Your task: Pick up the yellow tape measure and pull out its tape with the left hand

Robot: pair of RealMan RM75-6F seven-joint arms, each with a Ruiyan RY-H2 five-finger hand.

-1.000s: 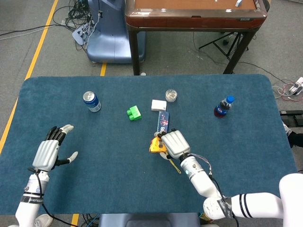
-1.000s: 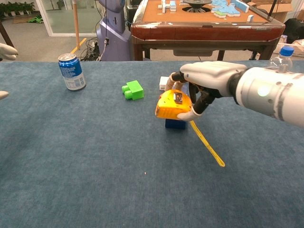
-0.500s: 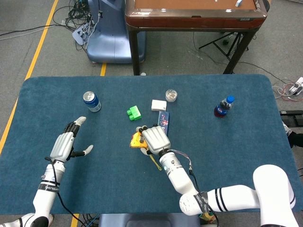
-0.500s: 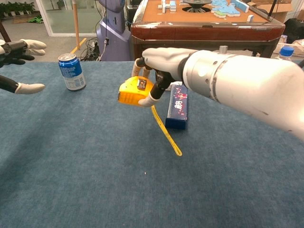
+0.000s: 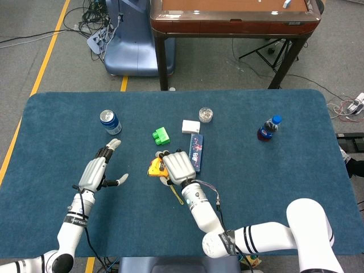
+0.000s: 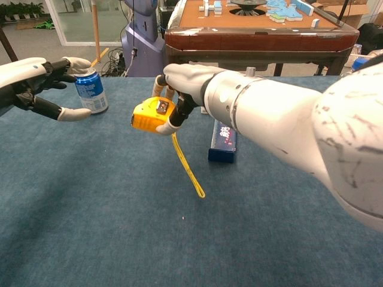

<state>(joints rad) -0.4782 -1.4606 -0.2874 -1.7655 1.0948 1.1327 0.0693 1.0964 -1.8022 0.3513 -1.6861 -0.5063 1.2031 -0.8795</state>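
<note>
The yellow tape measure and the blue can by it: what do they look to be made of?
Tape measure: probably hard plastic, a smooth, slightly glossy yellow case; its hanging tape is a thin band, maybe coated metal, though that is unclear. The right hand holds it. Can: likely aluminium, with a shiny silver top rim and printed blue wall.

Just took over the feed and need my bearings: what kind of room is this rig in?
Probably a robotics lab or demo room, not a home. The blue-covered table holds loose test items, yellow line tape runs along the grey floor, cables lie tangled by a blue machine base, and a game table stands behind.
</note>
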